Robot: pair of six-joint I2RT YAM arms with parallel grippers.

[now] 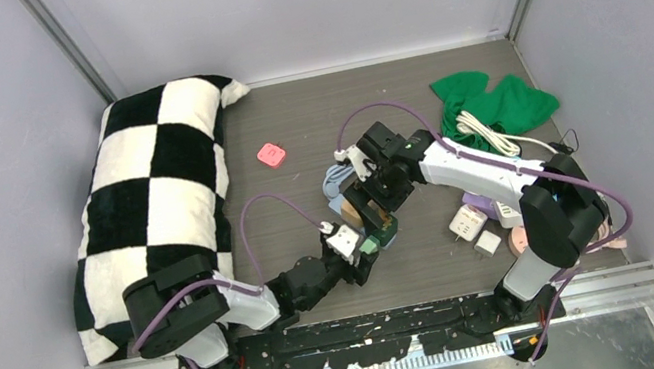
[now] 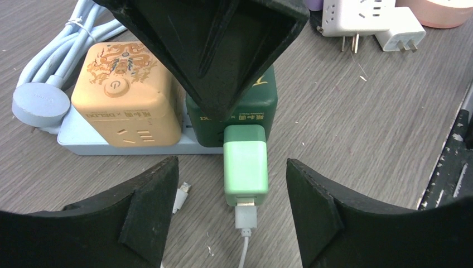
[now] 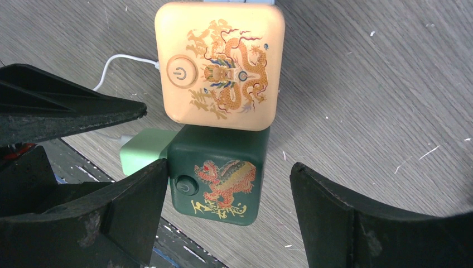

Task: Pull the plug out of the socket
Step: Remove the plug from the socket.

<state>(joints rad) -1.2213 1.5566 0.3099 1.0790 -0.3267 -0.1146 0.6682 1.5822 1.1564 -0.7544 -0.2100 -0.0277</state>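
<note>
- Left tool (image 2: 231, 167): jaws stood parted, holding nothing, straddling the pale green plug (image 2: 245, 167), which sat seated in the dark green socket cube (image 3: 217, 178) on the surface (image 2: 362, 128).
- Right tool (image 3: 228, 164): open around that cube, gripping nothing.
- Risk: the cube was unpinned, so a pull might drag it along.
- Writing: the orange cube (image 2: 125, 95) side seemingly read "DELIXI".

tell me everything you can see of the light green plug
The light green plug is a small, rounded, matte plastic block held up off the wood-grain table. One end is seated in the side of the dark green cube socket; a white cable enters the other end. The left gripper has a finger either side of it, neither touching.
</note>
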